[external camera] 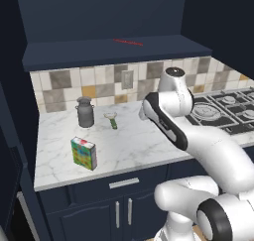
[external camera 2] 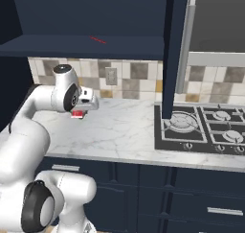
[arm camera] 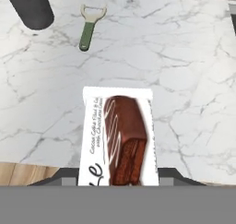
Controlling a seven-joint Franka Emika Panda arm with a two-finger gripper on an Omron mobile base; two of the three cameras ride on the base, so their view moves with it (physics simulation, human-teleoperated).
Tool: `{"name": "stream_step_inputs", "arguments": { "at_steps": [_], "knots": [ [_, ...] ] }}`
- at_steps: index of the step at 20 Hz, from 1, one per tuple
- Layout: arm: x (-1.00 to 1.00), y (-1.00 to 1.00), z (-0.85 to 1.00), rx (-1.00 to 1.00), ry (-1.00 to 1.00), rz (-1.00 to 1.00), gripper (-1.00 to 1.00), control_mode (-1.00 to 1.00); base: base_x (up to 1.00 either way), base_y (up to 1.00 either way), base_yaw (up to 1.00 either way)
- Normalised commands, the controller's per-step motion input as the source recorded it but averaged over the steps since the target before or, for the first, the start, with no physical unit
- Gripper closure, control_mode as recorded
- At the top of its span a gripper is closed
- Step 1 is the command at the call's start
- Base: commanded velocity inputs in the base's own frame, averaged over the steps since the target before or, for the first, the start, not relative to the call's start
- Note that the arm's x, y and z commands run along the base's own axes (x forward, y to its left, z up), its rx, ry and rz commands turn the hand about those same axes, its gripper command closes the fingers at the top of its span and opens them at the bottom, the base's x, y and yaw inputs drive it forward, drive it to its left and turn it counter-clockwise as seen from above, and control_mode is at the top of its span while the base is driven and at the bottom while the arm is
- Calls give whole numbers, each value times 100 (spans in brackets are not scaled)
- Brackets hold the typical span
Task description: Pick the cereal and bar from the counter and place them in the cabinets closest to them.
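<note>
Wall cabinet [external camera: 114,49] overhead with doors open, shelf bare but for a thin red streak, ready to take goods. Marble table [external camera: 129,146] below, carrying cereal [external camera: 83,153] upright near the front edge, well apart from the arm. Grey jug [external camera: 85,112] and green-handled peeler [external camera: 112,120] toward the tiled wall, no part of the job. Claw [external camera 2: 78,113] raised clear above the table, closed on the bar [arm camera: 117,136], apparently lifted for the cabinet.
</note>
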Motion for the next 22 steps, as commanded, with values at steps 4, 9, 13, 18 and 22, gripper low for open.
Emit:
{"name": "stream_step_inputs", "arguments": {
  "at_steps": [4,9,13,18,22],
  "knots": [
    [-26,3,69,-1,0,0,100,-100,0,0,0],
    [-14,6,78,-2,0,0,100,-100,0,0,0],
    [-3,6,78,-2,-3,0,100,-100,0,0,0],
    [0,4,71,0,-7,0,100,-100,0,0,0],
    [-12,0,40,0,-18,1,100,-100,0,0,0]
  ]
}}
